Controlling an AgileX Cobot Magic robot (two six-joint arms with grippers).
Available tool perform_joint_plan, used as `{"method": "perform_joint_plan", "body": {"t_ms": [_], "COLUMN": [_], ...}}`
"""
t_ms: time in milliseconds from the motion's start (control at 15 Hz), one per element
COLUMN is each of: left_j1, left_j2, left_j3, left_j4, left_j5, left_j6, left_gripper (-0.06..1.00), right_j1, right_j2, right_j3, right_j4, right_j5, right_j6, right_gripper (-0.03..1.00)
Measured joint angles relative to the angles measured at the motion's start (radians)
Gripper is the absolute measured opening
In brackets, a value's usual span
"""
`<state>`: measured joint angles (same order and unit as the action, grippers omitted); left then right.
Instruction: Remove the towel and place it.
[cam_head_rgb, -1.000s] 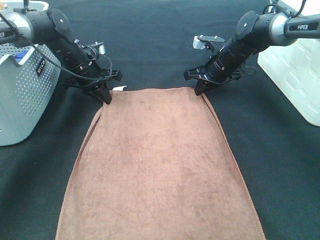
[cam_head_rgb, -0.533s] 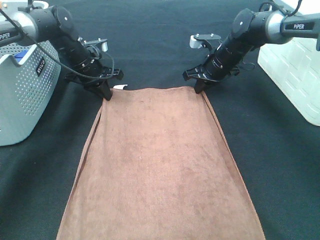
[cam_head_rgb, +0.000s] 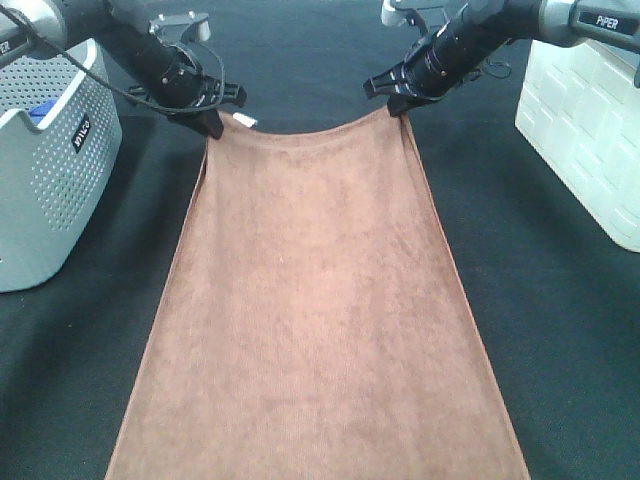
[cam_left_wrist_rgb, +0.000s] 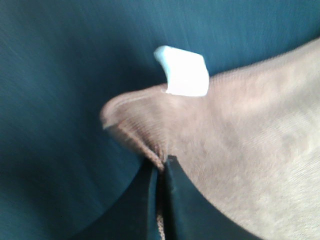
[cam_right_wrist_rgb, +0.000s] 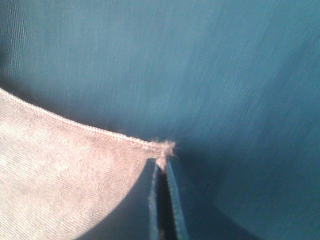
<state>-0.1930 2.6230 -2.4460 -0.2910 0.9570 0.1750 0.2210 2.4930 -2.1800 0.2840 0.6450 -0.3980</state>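
Observation:
The brown towel (cam_head_rgb: 315, 300) lies spread lengthwise on the black table, its near end running past the front edge of the exterior view. My left gripper (cam_head_rgb: 212, 127) is shut on its far left corner, beside the small white tag (cam_head_rgb: 243, 122). My right gripper (cam_head_rgb: 397, 105) is shut on its far right corner. The far edge sags slightly between them. In the left wrist view the fingers (cam_left_wrist_rgb: 177, 200) pinch the brown cloth (cam_left_wrist_rgb: 240, 130) below the white tag (cam_left_wrist_rgb: 184, 72). In the right wrist view the fingers (cam_right_wrist_rgb: 172, 200) pinch the hemmed corner (cam_right_wrist_rgb: 162, 147).
A grey perforated basket (cam_head_rgb: 45, 170) stands at the left edge of the table. A white ribbed container (cam_head_rgb: 590, 130) stands at the right edge. Black table cloth (cam_head_rgb: 560, 330) surrounds the towel.
Both grippers have moved away toward the far side of the table, pulling the towel's far edge with them. The towel is now stretched longer and its far edge sits higher in the view.

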Motion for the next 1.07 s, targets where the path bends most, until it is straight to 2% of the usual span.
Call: {"method": "perform_joint_plan", "body": {"t_ms": [400,733,1067], "left_j1": [0.000,0.000,0.000], "left_j2": [0.001,0.001,0.001], "left_j3": [-0.001,-0.001,-0.001], "left_j4": [-0.003,-0.003,-0.003], "left_j5": [-0.199,-0.301,-0.353], "left_j6": [0.000,0.000,0.000], "left_gripper": [0.01,0.01,0.01], "right_j1": [0.000,0.000,0.000], "right_j2": [0.007,0.007,0.007], "right_j3": [0.000,0.000,0.000], "right_j4": [-0.021,-0.022,-0.025], "right_j5": [-0.147,-0.249,-0.305], "right_j6": [0.000,0.000,-0.008], "right_gripper": [0.01,0.01,0.01]}}
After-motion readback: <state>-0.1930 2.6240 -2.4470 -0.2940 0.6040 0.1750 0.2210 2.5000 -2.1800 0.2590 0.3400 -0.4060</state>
